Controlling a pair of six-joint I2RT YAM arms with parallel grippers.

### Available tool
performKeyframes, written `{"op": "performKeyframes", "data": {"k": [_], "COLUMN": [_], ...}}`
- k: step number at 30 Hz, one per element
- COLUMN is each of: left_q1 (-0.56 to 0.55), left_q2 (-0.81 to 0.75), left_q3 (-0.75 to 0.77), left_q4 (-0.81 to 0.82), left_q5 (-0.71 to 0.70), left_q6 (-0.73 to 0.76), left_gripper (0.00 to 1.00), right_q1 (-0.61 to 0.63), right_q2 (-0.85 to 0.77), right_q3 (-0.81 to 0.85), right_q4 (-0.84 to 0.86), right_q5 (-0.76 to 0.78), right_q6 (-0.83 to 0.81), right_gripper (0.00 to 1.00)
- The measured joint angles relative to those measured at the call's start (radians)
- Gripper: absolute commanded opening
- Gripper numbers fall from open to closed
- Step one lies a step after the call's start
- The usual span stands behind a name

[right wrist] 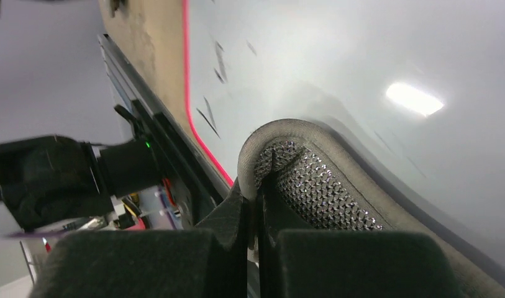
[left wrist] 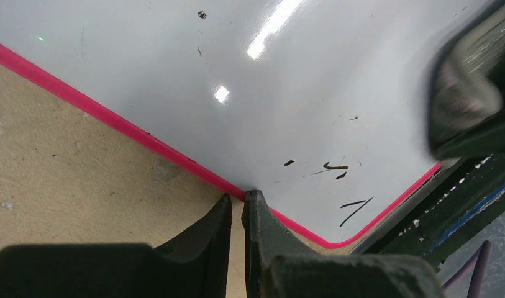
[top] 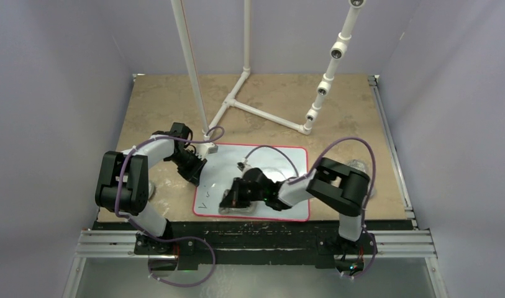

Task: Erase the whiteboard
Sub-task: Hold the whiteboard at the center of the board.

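The whiteboard (top: 281,167), glossy white with a red border, lies flat on the tan table; it also fills the left wrist view (left wrist: 175,68) and the right wrist view (right wrist: 386,56). A few black strokes (left wrist: 355,210) remain near its front left corner (right wrist: 207,117). My left gripper (left wrist: 237,200) is shut, one tip resting on the board's left red edge, the other over the table. My right gripper (right wrist: 257,186) is shut on the folded rim of a grey meshed pad (right wrist: 318,183), which lies against the board's front left part (top: 237,202). That pad and gripper show blurred in the left wrist view (left wrist: 467,93).
A white pipe frame (top: 262,112) and a slanted white pole (top: 191,62) stand at the back of the table. A black metal rail (top: 256,233) runs along the front edge just past the board. Grey walls enclose both sides.
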Motion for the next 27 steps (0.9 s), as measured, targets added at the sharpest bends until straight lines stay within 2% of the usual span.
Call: {"op": "performKeyframes", "data": {"k": [4, 6, 8, 10, 12, 16, 19, 22, 27], "left_q1": [-0.002, -0.003, -0.004, -0.005, -0.005, -0.006, -0.006, -0.006, -0.006], "left_q2": [-0.001, -0.001, -0.002, -0.003, -0.005, -0.012, -0.018, -0.019, -0.019], "left_q3": [0.000, 0.000, 0.000, 0.000, 0.000, 0.000, -0.003, -0.004, -0.005], "left_q4": [0.000, 0.000, 0.000, 0.000, 0.000, -0.001, 0.001, 0.002, 0.003], "left_q5": [0.000, 0.000, -0.002, -0.003, -0.004, -0.005, -0.006, -0.006, -0.006], "left_q6": [0.006, 0.006, 0.006, 0.008, 0.011, 0.015, 0.018, 0.018, 0.018], "left_gripper": [0.00, 0.00, 0.00, 0.00, 0.00, 0.00, 0.00, 0.00, 0.00], "right_q1": [0.010, 0.012, 0.011, 0.006, -0.025, -0.164, -0.204, -0.173, -0.028], "right_q2": [0.163, 0.214, 0.219, 0.191, 0.114, -0.055, -0.073, 0.007, 0.228], "right_q3": [0.287, 0.377, 0.390, 0.336, 0.207, -0.086, -0.143, -0.049, 0.347], "right_q4": [-0.093, -0.134, -0.152, -0.139, -0.095, 0.008, 0.068, 0.080, -0.027], "right_q5": [-0.029, -0.037, -0.035, -0.020, -0.011, -0.011, -0.016, -0.016, 0.003], "right_q6": [-0.029, -0.040, -0.040, -0.033, -0.012, 0.046, 0.067, 0.062, -0.016], "right_gripper": [0.00, 0.00, 0.00, 0.00, 0.00, 0.00, 0.00, 0.00, 0.00]}}
